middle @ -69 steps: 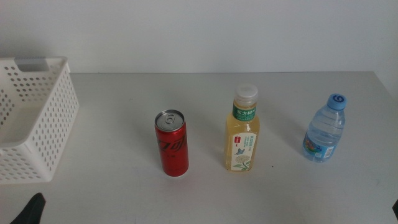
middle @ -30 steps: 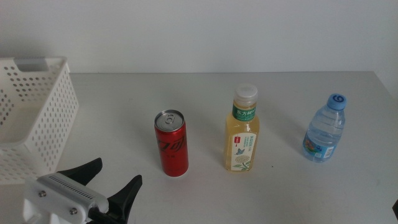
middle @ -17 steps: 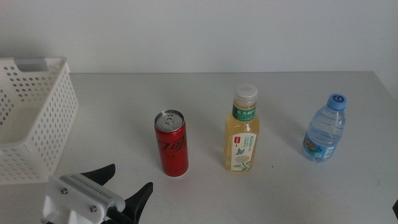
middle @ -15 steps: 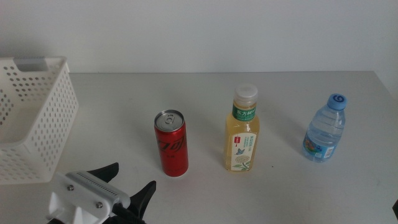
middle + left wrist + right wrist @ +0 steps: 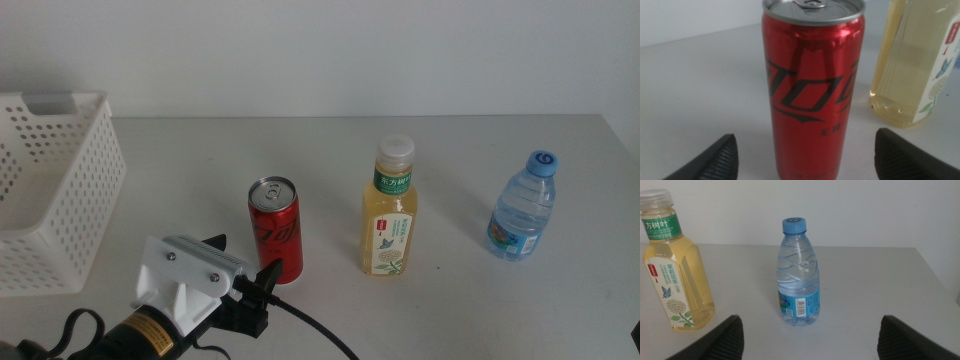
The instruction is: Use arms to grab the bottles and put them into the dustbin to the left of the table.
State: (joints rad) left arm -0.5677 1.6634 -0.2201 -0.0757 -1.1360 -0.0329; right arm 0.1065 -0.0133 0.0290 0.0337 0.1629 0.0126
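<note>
Three bottles stand upright on the bench (image 5: 180,170) in the middle view, none yet in the dustbin (image 5: 60,190) at the far left, whose visible inside looks bare, so by my reading the whole task is still ahead; the red can (image 5: 275,230) is nearest the bin, the tea bottle (image 5: 391,210) beside it, the water bottle (image 5: 523,205) well apart to the right; the left end effector (image 5: 240,268) sits low, just in front of the can, spread wide; in the left wrist view the can (image 5: 812,85) stands centred between the two dark jaw tips, neither touching it, tea bottle (image 5: 917,60) behind; likely the first grasp is in hand; in the right wrist view the right end effector (image 5: 807,335) waits wide apart, facing the water bottle (image 5: 797,275) and the tea bottle (image 5: 675,265), holding nothing.
</note>
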